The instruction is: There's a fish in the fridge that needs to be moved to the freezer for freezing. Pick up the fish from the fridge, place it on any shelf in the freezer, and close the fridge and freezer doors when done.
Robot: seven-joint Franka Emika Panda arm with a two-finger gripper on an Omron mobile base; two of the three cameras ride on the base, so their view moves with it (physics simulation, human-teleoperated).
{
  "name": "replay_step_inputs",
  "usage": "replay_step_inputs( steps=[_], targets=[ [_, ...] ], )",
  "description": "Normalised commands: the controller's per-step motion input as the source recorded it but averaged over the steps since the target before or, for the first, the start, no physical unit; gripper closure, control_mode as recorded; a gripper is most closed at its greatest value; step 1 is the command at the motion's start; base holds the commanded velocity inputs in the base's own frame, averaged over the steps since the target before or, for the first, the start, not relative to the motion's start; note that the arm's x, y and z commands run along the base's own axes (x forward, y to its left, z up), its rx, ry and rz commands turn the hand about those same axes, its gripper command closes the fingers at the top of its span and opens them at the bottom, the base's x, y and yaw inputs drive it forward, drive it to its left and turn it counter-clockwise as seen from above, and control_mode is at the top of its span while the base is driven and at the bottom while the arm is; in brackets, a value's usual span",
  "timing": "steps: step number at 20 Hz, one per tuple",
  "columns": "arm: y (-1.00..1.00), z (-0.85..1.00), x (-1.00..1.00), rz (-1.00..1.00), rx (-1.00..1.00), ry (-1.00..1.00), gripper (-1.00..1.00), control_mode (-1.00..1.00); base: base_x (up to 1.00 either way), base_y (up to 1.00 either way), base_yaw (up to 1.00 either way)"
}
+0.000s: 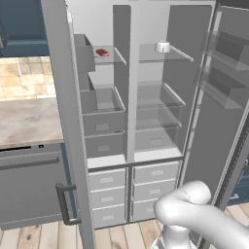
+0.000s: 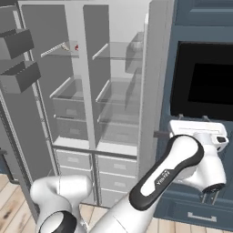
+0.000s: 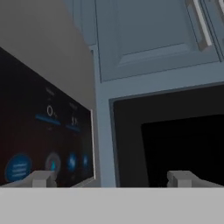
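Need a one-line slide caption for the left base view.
Both doors swung open; a small red item sits on the freezer's top glass shelf, a white bowl on the fridge's.

Flat, even rendered light fills both base views with only faint shadows and no glare, edges soft and slightly pixelated, while the hand view is much dimmer, murky and blurred throughout.

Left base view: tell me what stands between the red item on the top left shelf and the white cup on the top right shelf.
A grey upright divider wall separates the red item from the white cup; the right shelf is otherwise bare.
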Motion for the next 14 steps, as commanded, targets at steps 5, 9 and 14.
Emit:
replay_step_inputs(
  steps=[5,9,14],
  targets=[
    [0.0,-0.14,0.48,0.0,0.0,-0.05,-1.0,-1.0,0.0,0.0,0.0],
    [0.25,-0.16,0.17,0.0,-0.01,-0.13,-1.0,-1.0,0.0,0.0,0.0],
    [0.94,-0.25,0.04,0.0,-0.11,-0.21,-1.0,-1.0,0.0,0.0,0.0]
  ],
)
